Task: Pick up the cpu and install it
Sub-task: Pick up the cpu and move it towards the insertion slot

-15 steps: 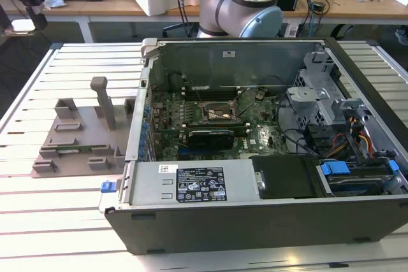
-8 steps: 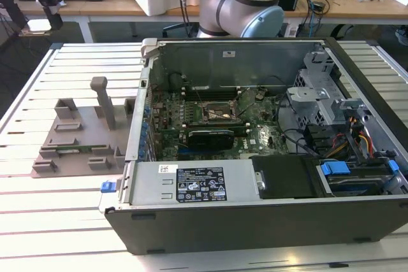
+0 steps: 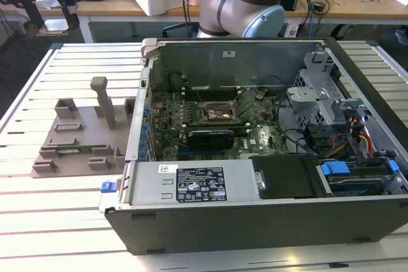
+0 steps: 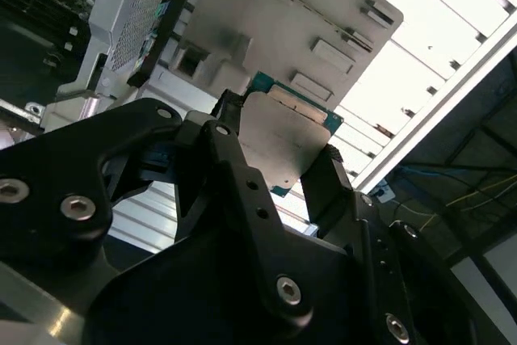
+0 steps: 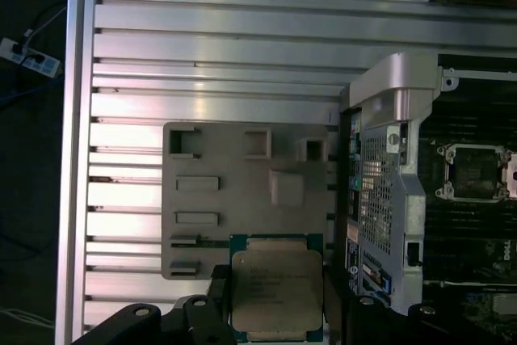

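I have the black claw point(image 4: 279, 133) clamped on the flat square cpu point(image 5: 277, 296), its matte silver-grey lid rimmed in green.

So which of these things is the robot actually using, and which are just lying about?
Using: the cpu, held in the gripper; the square socket inside the computer case.
Lying about: the grey fixture plate; the black expansion card; the power supply box.

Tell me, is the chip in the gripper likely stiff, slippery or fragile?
Likely stiff: the chip lies flat, unbent, in the gripper. Its smooth metal top looks slippery. Its thin green board may crack if squeezed hard.
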Robot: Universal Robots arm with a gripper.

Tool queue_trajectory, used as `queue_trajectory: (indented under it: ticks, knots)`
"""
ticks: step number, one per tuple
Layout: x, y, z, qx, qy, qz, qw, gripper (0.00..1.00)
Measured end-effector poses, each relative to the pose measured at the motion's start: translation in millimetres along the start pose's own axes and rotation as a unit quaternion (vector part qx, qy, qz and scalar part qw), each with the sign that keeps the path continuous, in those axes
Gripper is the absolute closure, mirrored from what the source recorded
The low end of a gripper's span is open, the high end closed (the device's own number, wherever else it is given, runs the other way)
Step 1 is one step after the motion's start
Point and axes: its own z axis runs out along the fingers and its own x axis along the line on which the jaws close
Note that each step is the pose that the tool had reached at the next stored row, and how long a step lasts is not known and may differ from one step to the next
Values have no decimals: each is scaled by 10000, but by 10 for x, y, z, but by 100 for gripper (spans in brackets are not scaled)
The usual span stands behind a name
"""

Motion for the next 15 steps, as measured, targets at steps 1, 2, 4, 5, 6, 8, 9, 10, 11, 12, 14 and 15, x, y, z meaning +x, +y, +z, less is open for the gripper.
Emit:
queue_trajectory:
  ticks: [1, 2, 4, 5, 6, 8, 9, 10, 11, 12, 14, 15]
  knots:
    - [-25, -1, 1, 0, 0, 0, 10000, 46]
    - [-68, -2, 2, -1, 0, 0, 10000, 46]
    - [-141, -5, 4, -1, -1, 0, 10000, 46]
    - [-185, -7, 5, -1, 0, 0, 10000, 46]
    - [-240, -8, 6, 0, 0, 0, 10000, 46]
    - [-324, -12, 8, -1, -1, 0, 10000, 46]
    - [-374, -13, 9, -1, 0, 0, 10000, 46]
    - [-404, -15, 10, 0, 0, 0, 10000, 46]
    - [-440, -15, 10, -1, 0, 0, 10000, 46]
    - [-473, -17, 11, 0, 0, 0, 10000, 46]
    - [-541, -19, 13, 0, 0, 0, 10000, 46]
    - [-586, -21, 14, 0, 0, 0, 10000, 46]
